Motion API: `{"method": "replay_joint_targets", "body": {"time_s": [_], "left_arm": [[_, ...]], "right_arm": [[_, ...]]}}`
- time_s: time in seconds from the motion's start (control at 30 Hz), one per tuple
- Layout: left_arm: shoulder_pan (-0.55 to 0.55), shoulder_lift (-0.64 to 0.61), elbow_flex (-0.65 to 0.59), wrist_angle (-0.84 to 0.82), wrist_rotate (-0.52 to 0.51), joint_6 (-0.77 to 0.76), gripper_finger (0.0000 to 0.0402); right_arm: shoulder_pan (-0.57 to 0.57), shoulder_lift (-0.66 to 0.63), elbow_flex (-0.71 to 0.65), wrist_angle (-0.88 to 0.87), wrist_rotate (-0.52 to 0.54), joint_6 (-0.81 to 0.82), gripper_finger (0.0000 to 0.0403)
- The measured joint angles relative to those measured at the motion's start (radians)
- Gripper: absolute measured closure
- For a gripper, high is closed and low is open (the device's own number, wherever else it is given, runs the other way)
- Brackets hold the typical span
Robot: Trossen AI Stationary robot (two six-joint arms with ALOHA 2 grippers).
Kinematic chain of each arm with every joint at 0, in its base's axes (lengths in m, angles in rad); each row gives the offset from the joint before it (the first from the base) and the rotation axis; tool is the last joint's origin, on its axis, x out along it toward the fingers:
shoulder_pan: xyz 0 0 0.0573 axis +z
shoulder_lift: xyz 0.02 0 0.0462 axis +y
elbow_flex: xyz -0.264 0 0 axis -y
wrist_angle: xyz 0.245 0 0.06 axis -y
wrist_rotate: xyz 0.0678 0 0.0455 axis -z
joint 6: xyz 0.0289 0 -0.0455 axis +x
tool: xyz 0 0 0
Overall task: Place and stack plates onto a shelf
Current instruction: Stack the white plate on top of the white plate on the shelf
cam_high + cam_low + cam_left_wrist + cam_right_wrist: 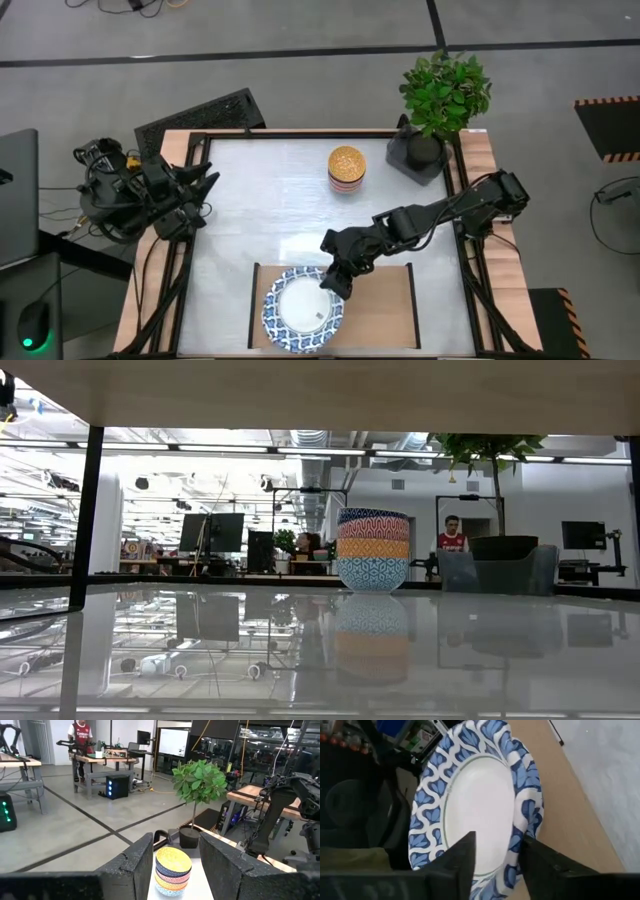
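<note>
A blue-and-white rimmed plate point(300, 312) point(480, 800) lies flat on the left half of the light-wood shelf point(385, 315), near the table's front edge. Whether other plates lie under it, I cannot tell. My right gripper point(332, 284) point(497, 842) is open at the plate's far right rim, one finger over the white centre and one outside the rim. My left gripper point(203, 190) point(175, 850) is open and held level above the table's far left corner, holding nothing. My right gripper comes slanting down from the table's far right, with the plate's rim point(516, 837) between its open fingers. I cannot tell whether either finger touches the rim. The plate lies flat on the shelf.
A stack of coloured bowls point(346, 168) point(373, 550) point(172, 870) stands at the table's far middle. A potted plant point(440, 100) is at the far right corner. The shelf's right half is bare wood. A person point(452, 535) shows in the room beyond.
</note>
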Motion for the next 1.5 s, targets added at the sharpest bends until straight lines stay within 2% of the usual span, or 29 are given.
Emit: {"method": "replay_joint_targets", "body": {"time_s": [0.17,0.3,0.53,0.77,1.0,1.1,1.17,1.23,1.5], "left_arm": [[0.000,0.000,0.000,0.000,0.000,0.000,0.0258],[0.000,0.000,0.000,0.000,0.000,0.000,0.0258],[0.000,0.000,0.000,0.000,0.000,0.000,0.0258],[0.000,0.000,0.000,0.000,0.000,0.000,0.0258],[0.000,0.000,0.000,0.000,0.000,0.000,0.0258],[0.000,0.000,0.000,0.000,0.000,0.000,0.0258],[0.000,0.000,0.000,0.000,0.000,0.000,0.0258],[0.000,0.000,0.000,0.000,0.000,0.000,0.0258],[0.000,0.000,0.000,-0.028,0.000,-0.011,0.0258]], "right_arm": [[-0.025,-0.007,0.025,0.025,-0.032,0.010,0.0199],[-0.026,-0.009,0.082,-0.041,-0.042,-0.004,0.0197],[-0.009,-0.010,0.088,-0.157,-0.040,-0.004,0.0205],[-0.007,-0.014,0.103,-0.234,0.047,-0.039,0.0217],[0.002,-0.027,0.207,-0.339,0.063,-0.091,0.0227],[0.009,-0.030,0.231,-0.323,0.142,-0.117,0.0229],[0.020,-0.030,0.240,-0.322,0.189,-0.140,0.0237],[0.022,-0.030,0.243,-0.316,0.191,-0.159,0.0256],[0.011,0.035,0.243,-0.327,0.193,-0.218,0.0362]]}}
